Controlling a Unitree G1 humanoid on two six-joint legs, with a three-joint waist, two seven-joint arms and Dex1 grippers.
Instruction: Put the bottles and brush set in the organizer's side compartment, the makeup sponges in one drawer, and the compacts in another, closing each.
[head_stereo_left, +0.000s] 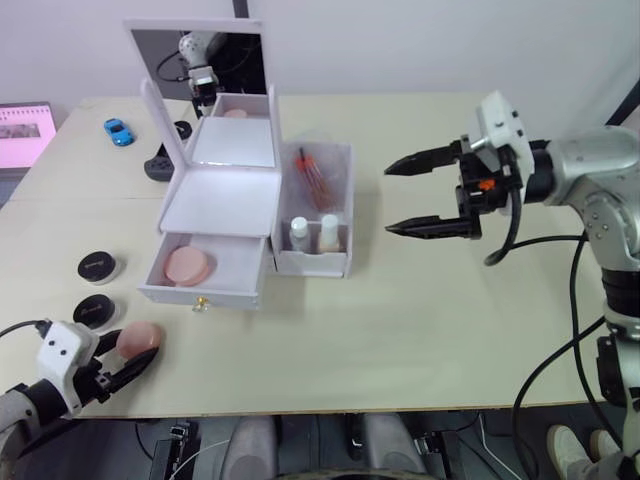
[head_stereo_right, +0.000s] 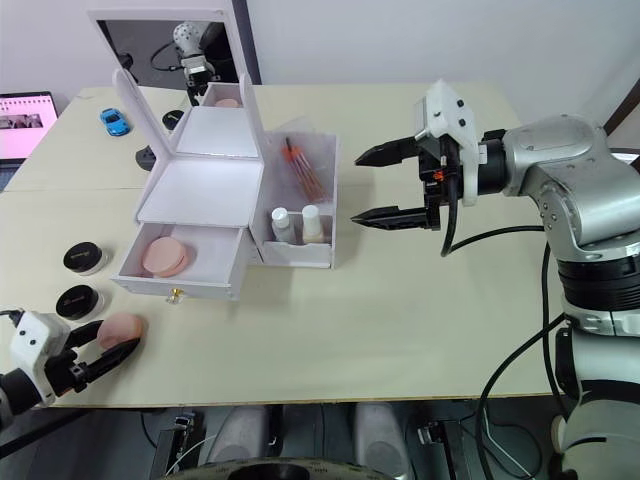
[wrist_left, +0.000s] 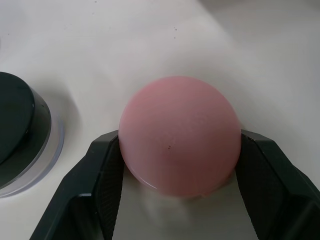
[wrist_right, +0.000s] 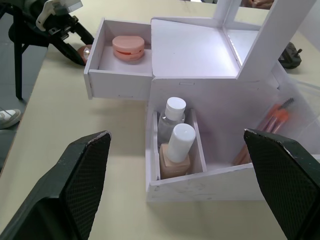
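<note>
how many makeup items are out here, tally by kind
bottles: 2, in the side compartment
brush set: 1, in the side compartment
makeup sponges: 2, one in the open drawer, one in the left end effector
compacts: 2, on the table
total: 7

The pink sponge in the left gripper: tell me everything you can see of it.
The pink makeup sponge is a smooth, rounded, matte puff that looks soft, like foam, with a tiny dark speck on its surface. It sits at the near left edge of the table, clamped on both sides by the black fingers of the left gripper. It lies just nearer than the two black-lidded compacts and apart from them. A second pink sponge already lies in the organizer's open drawer.
</note>
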